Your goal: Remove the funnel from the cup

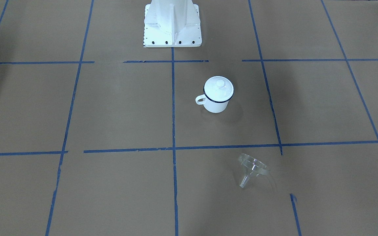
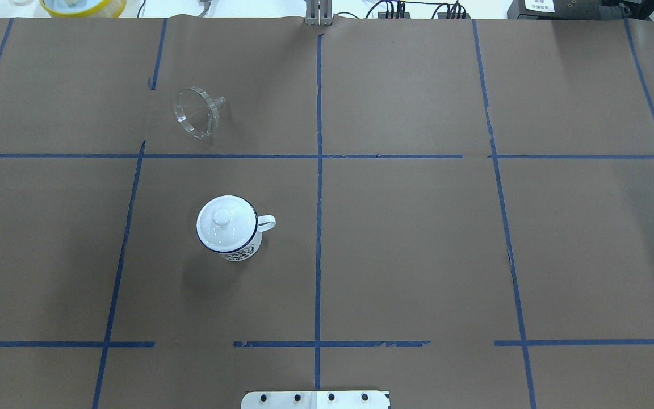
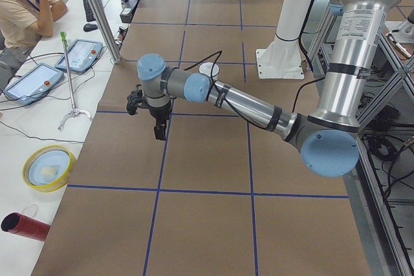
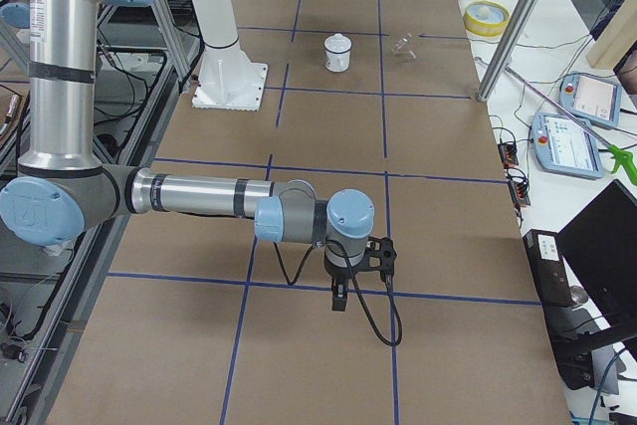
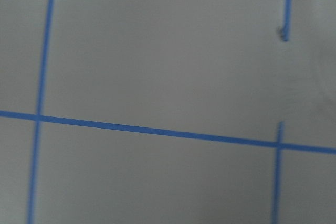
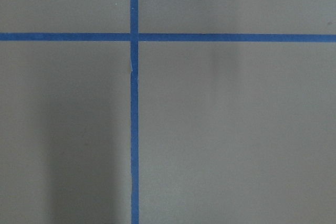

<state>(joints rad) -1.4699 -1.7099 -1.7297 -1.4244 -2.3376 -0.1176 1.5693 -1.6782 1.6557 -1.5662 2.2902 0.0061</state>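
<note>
The funnel (image 2: 195,112) is out of the cup (image 1: 216,105) and lying on its side on the bare bench (image 2: 418,255). It sits well apart from the cup, out toward the far edge on the robot's left half. The cup stands upright nearer mid-bench, just left of the centre line, with a knobbed lid (image 2: 223,220) seated on top and its handle toward the robot's right.

On handling, that funnel looks like thin clear plastic, so it should be light and stiff but slick. It would likely skid or roll on its round rim if nudged. The best hold would be a pinch across the rim wall, or around the narrow spout where the fingers can close fully.

Now orientation. Its long axis runs from rim to spout, slanted low, with the rim edge and spout tip both on the paper. The spout points toward the robot's right and a little toward the far edge, while the wide mouth opens toward the left edge.

Both arms hang away from it all. The left gripper (image 3: 159,134) and the right gripper (image 4: 340,298) show only in the side views, and their fingers stand wide open. By the look of things, the removal is done.
</note>
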